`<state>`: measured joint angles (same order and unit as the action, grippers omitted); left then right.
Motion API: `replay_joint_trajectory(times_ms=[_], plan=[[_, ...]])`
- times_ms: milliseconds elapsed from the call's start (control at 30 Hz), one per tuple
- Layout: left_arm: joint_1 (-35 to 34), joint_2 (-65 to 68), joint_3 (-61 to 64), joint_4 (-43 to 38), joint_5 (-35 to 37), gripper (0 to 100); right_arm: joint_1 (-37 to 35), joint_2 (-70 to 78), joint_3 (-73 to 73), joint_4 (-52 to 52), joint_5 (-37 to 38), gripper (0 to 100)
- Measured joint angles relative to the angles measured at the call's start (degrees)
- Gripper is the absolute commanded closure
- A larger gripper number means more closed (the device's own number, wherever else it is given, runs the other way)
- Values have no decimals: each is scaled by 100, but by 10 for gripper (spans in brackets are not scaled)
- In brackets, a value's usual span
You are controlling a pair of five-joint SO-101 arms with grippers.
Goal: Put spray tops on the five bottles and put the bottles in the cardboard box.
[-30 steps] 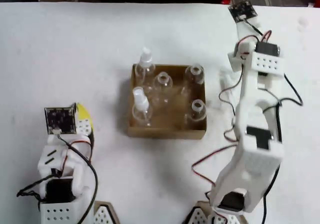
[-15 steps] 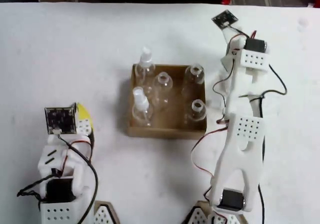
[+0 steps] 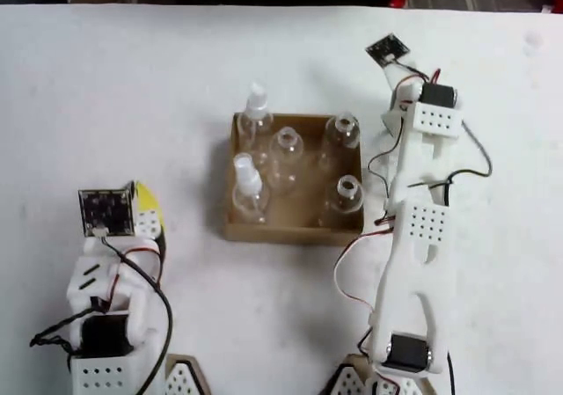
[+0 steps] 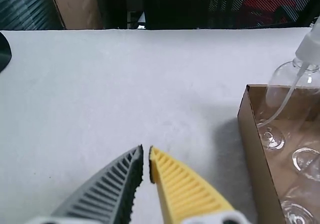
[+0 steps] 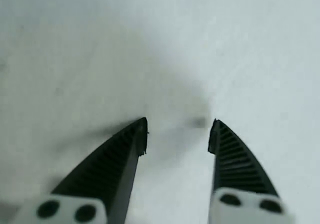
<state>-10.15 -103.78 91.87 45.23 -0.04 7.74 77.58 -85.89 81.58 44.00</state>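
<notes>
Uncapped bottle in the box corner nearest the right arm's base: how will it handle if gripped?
Probably light: the bottle looks clear and empty. Likely slippery: its smooth round wall offers little bite. Tall and narrow, it may tip if nudged, though the cardboard box hems it.

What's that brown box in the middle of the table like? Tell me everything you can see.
The cardboard box is a low, open-topped brown tray, roughly square, sitting flat on the white table. Five clear bottles stand upright inside; two wear white spray tops. Nothing else touches it.
</notes>
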Motion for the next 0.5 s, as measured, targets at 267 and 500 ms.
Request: replay_joint_trajectory(times_ms=[267,500], plan=[[0,0,0,0,0,976,0,9,-413,615,9,920],[0,0,0,0,0,976,44,-651,-633,1459,387,920]])
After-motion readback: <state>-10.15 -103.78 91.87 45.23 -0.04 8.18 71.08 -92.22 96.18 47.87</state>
